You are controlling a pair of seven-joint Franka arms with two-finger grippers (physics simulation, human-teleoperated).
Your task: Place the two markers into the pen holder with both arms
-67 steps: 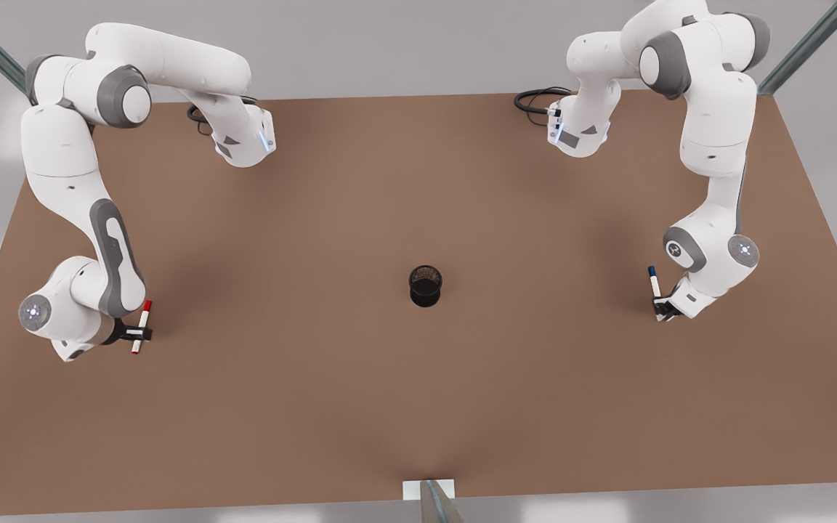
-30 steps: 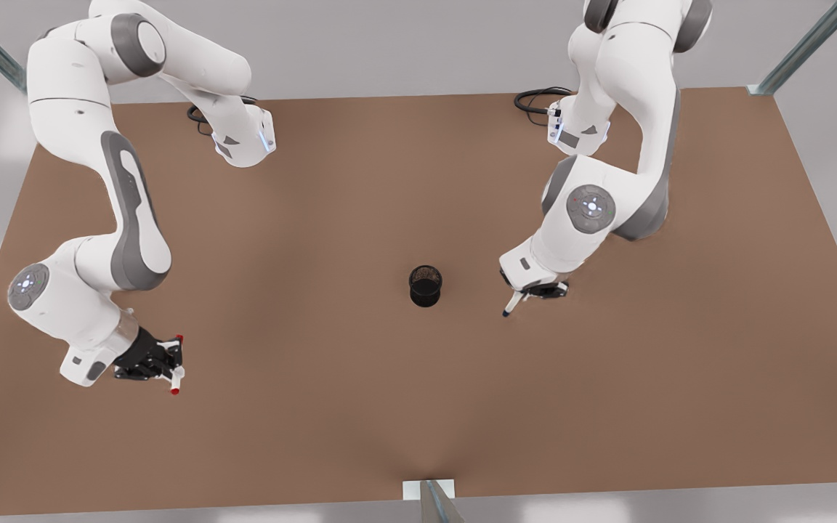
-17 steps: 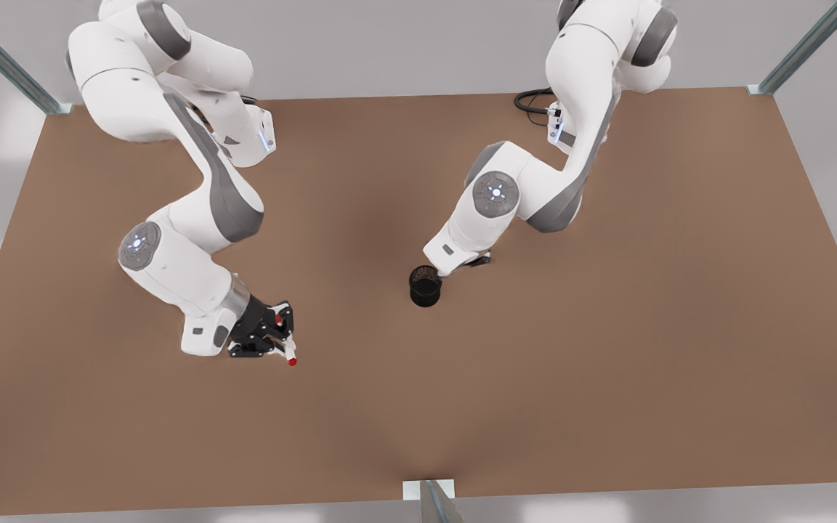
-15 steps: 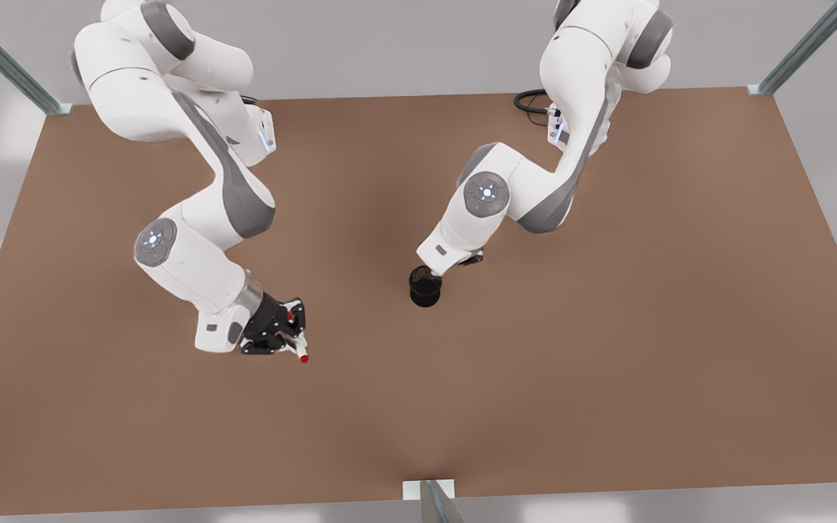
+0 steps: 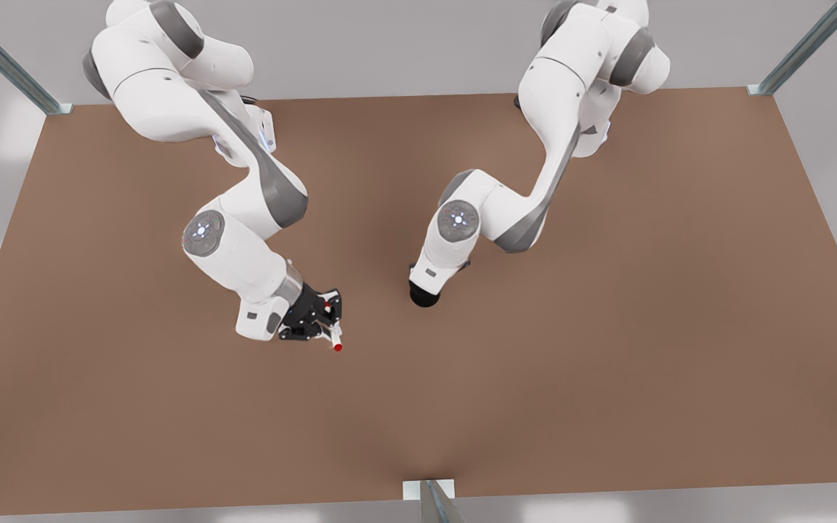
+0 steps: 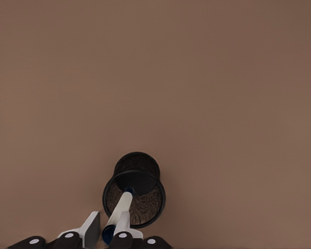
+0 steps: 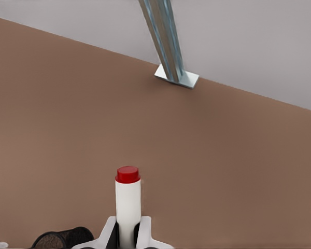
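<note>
The black mesh pen holder [image 6: 151,207] stands at the table's middle, and its base [image 5: 424,296] peeks out under the left arm's wrist [image 5: 431,270], on the front view's right. My left gripper [image 6: 108,226] is open around the white marker with the dark blue cap [image 6: 122,206]. That marker points down over the holder's mouth. My right gripper [image 5: 325,325], to the front view's left of the holder, is shut on the red-capped marker [image 5: 333,341]. In the right wrist view the red-capped marker [image 7: 127,202] stands between the fingers, and the pen holder [image 7: 62,239] shows at the edge.
The brown table [image 5: 607,327] stretches wide on all sides. A metal post [image 5: 433,501] rises at the near edge's middle, seen as the post [image 7: 168,41] in the right wrist view. More posts stand at the far corners.
Both arms swung inward with their markers. The left gripper came over the pen holder and now covers its top. The right gripper moved closer to the holder from the front view's left.
</note>
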